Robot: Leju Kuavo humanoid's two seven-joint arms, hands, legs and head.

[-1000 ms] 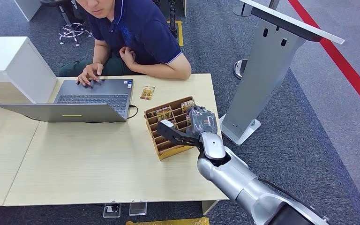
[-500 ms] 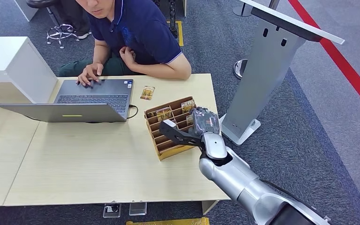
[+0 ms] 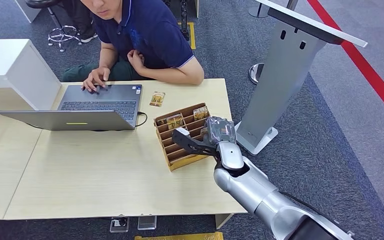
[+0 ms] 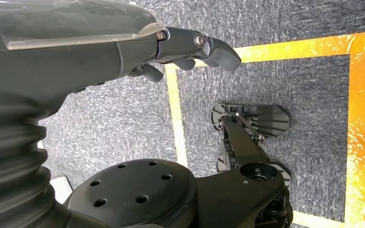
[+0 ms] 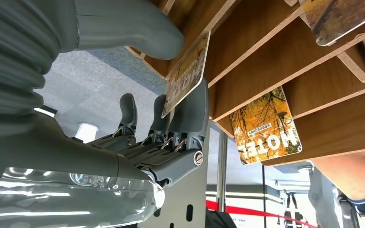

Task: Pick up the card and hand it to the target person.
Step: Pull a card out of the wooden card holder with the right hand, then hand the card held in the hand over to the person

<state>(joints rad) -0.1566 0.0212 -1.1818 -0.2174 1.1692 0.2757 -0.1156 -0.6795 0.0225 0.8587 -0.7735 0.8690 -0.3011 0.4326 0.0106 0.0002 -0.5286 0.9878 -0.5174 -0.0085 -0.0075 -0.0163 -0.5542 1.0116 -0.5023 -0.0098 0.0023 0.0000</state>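
Note:
A wooden card rack [image 3: 181,162] stands on the table's right side, with cards [image 3: 174,120] upright in its back slots. My right hand [image 3: 216,132] is at the rack's right end, thumb reaching across the slots. In the right wrist view the thumb [image 5: 128,26] and fingers [image 5: 192,114] are open around a yellow-brown card [image 5: 188,71] at the edge of the rack [image 5: 275,52]. Another card printed MOTEL [image 5: 265,128] sits in a neighbouring slot. The person [image 3: 145,35] in a dark blue shirt sits at the table's far side. My left hand [image 4: 123,47] hangs over the floor, holding nothing.
An open laptop [image 3: 95,105] lies left of the rack, under the person's hand. One loose card [image 3: 157,98] lies on the table behind the rack. A grey stand [image 3: 285,70] rises just right of the table. A white cabinet [image 3: 15,70] is at the far left.
My right hand has edged slightly to the right at the rack, thumb still over the slots. The person and the laptop have not moved.

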